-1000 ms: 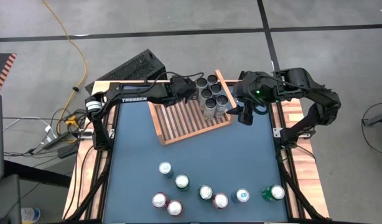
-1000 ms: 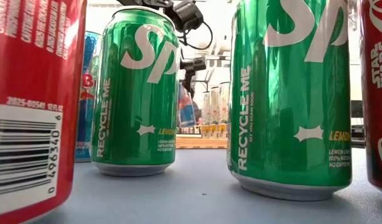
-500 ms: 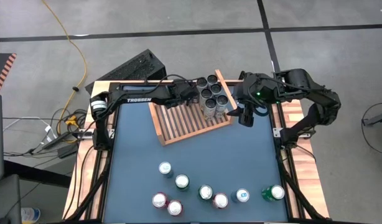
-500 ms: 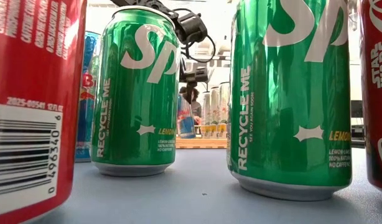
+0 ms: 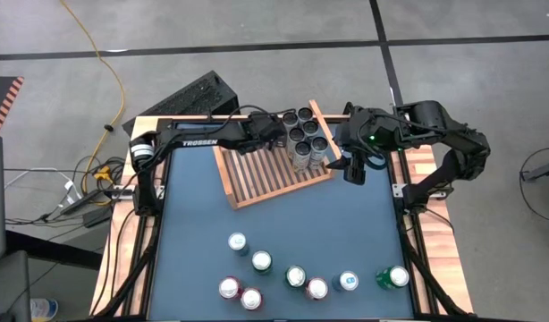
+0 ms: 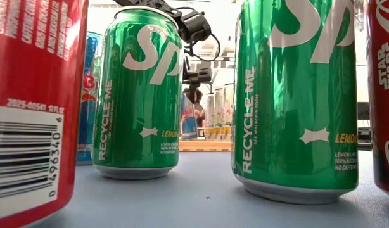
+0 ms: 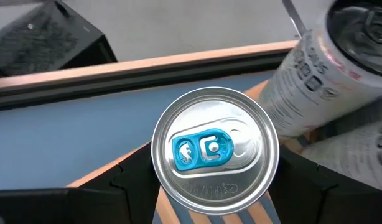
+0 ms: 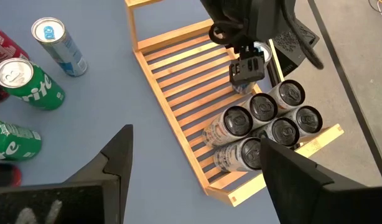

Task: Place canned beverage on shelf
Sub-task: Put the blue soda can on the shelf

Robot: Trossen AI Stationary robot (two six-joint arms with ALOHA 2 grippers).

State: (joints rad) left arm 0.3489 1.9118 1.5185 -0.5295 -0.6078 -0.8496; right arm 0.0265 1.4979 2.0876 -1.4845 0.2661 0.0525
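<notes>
The wooden shelf [image 5: 267, 174] lies at the table's far middle, with several dark-topped cans [image 5: 306, 139] standing in its far right corner. My left gripper [image 5: 276, 134] reaches in from the left and is shut on a silver-topped can with a blue tab [image 7: 213, 152], upright over the slats beside those cans. From the low view the can [image 6: 189, 120] shows under the gripper [image 6: 196, 79]. My right gripper [image 5: 353, 168] hovers open above the shelf's right end, holding nothing. My left gripper pinches the can between its two fingers, one on each opposite side of the wall just under the top rim [image 7: 157, 163]. The fingers [image 7: 119, 183] slant down from the table's far left. The can stands upright; whether its base touches the slats I cannot tell.
Several loose cans [image 5: 292, 279], green, red and blue, stand in a row near the table's front edge. Most of the shelf's slatted base [image 8: 178, 93] is bare. A black speckled box [image 5: 194, 94] sits beyond the far left corner.
My left gripper has sunk a little toward the shelf with the can, which stays upright. The right arm has kept still.
</notes>
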